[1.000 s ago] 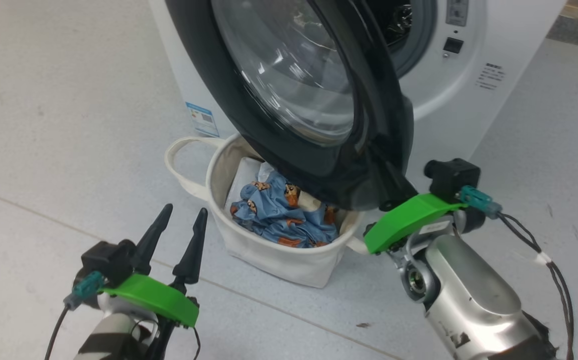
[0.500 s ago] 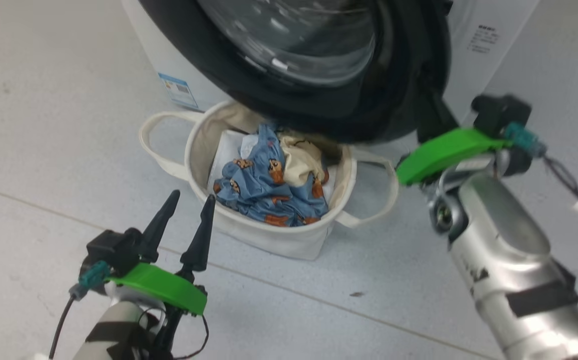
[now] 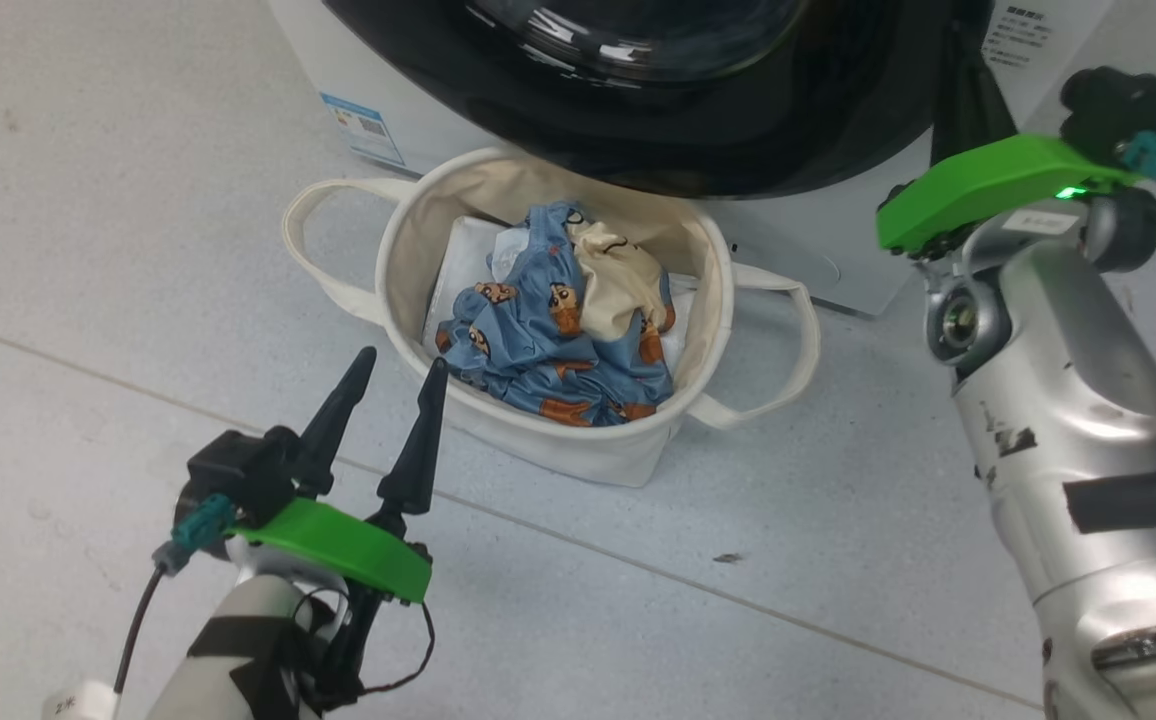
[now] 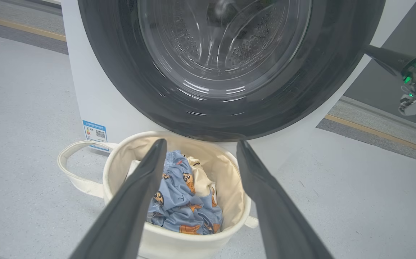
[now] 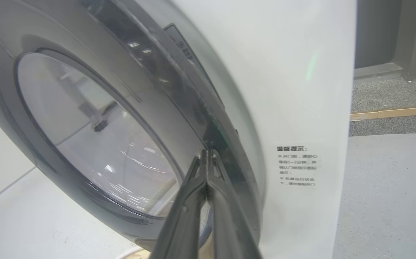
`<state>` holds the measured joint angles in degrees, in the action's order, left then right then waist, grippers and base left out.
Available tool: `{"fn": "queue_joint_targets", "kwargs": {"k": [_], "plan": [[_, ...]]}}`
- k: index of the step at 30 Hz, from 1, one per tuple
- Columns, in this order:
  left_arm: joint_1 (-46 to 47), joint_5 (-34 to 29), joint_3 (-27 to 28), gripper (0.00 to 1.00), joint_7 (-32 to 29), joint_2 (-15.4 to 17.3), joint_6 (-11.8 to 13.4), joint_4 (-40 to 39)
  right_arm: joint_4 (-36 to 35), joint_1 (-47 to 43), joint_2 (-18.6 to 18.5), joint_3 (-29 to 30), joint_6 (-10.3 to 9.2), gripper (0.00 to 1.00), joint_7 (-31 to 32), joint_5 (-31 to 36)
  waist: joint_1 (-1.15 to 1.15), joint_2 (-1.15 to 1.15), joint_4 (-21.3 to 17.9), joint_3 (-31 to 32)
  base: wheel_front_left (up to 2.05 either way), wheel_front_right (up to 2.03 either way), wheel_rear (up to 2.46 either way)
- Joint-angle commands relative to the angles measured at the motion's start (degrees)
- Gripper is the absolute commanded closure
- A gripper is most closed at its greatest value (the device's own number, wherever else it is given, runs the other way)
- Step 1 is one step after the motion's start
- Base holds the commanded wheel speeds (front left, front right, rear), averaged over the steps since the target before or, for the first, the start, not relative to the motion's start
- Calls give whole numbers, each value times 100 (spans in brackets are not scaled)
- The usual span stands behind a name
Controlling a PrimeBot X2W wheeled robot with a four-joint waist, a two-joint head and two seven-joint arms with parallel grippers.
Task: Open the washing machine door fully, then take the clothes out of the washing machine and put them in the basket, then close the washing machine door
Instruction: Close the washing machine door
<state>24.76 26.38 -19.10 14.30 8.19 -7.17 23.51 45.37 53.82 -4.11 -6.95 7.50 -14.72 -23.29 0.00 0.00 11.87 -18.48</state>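
R gripper (image 5: 208, 154), jaws together, tips at edge of glossy black-rimmed round glass door (image 5: 96, 136), white box washer (image 5: 301, 90) just beyond; L gripper (image 3: 401, 358) jaws apart, farther off.

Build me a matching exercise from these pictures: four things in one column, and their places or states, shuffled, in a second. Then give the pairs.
Column A
1. clothes
2. left gripper
3. right gripper
4. basket

Column B
a. fingers shut together, tips at the edge of the washing machine door
b. lying inside the basket
c. fingers apart, holding nothing
d. standing on the floor in front of the washing machine

Pairs: 1-b, 2-c, 3-a, 4-d
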Motion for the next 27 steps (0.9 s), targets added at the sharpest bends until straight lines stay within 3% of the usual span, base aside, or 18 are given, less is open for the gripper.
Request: {"fn": "queue_joint_targets", "kwargs": {"k": [1, 13, 14, 15, 16, 21, 27], "plan": [[160, -55, 227, 0, 70, 85, -32, -153, -131, 241, 32, -3, -1, 100, -28, -2, 0, 0, 2, -15, 0, 0, 0], [228, -103, 225, 0, 70, 7, -32, -224, 259, 603, -60, 210, -1, 100, -28, 59, 0, 0, 33, -194, 0, 0, 0], [232, -103, 235, 0, 70, 3, -32, -229, 252, 605, -66, 208, -1, 87, -28, 86, 0, 0, 29, -202, 0, 0, 0], [232, -103, 248, 0, 70, 3, -32, -233, 254, 594, -68, 213, -1, 20, -28, 114, 0, 0, 22, -203, 0, 0, 0], [230, -104, 265, 0, 70, 6, -32, -237, 250, 573, -66, 213, -1, 0, -28, 142, 0, 0, 11, -196, 0, 0, 0], [140, -87, 352, 0, 70, 72, -32, -241, 42, 250, -39, 135, -1, 0, -28, 208, 0, 0, -77, -12, 0, 0, 0], [-68, -33, 581, 0, 70, 378, -32, -314, -564, -568, -64, -236, -1, 0, -28, 274, 0, 0, -334, 418, 0, 0, 0]]}}
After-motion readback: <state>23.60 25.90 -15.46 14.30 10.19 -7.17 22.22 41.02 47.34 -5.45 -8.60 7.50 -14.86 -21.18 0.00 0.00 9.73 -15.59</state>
